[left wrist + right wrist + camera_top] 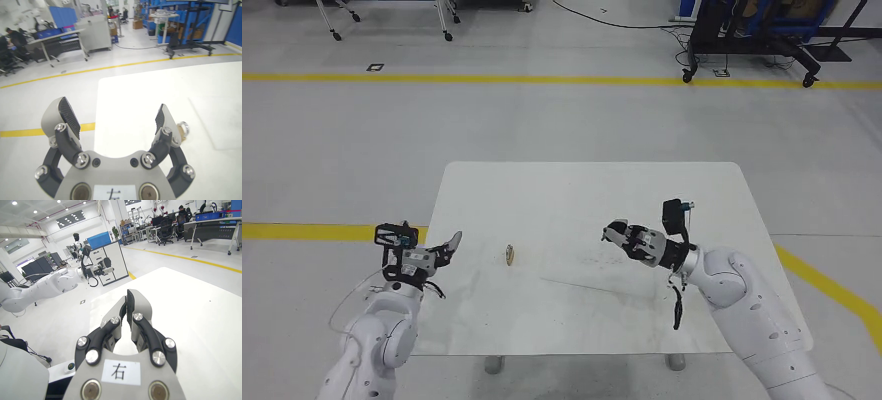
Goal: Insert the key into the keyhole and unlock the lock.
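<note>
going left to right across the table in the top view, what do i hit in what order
left tool, open, at the table's left edge -> small brass lock lying on the table -> right tool, shut, over the table's right half

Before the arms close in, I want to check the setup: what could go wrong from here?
1. The lock lies loose on the table, and the left gripper is open and apart from it, not holding it. A push could slide the lock away.
2. The right gripper is shut tight. I cannot tell whether a key sits between its pads, so the insertion might fail.
</note>
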Controlling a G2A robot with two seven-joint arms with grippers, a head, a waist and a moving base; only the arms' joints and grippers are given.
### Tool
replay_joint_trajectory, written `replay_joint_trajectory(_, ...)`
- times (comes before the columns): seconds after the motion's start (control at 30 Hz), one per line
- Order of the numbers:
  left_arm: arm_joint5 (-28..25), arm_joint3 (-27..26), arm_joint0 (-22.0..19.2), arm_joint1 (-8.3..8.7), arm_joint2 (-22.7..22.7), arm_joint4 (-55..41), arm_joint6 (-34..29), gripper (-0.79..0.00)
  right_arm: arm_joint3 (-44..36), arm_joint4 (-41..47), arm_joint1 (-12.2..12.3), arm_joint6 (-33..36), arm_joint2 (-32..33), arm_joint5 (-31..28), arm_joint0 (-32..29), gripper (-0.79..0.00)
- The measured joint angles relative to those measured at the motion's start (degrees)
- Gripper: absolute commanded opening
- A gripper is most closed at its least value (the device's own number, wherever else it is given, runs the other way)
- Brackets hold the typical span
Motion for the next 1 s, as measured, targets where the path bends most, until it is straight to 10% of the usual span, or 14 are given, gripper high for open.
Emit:
replay_joint_trajectory(0.4,-24.12,7.15,-15.44,-0.77,12.58,-36.72,-24.41,0.0,7.92,21.51,-0.22,7.69,-6.79,-2.91,4.65,-0.785)
replay_joint_trajectory(0.63,-34.61,24.6,-29.52,-1.17,21.5,-78.95,-48.47,0.0,10.16,32.47,-0.71,15.02,-12.77,-2.93,7.93,-0.785)
replay_joint_trajectory(1.0,-36.26,36.01,-40.26,-1.05,34.86,-91.93,-50.35,-0.409,15.05,39.15,-1.79,22.1,-18.73,-2.93,13.33,-0.785)
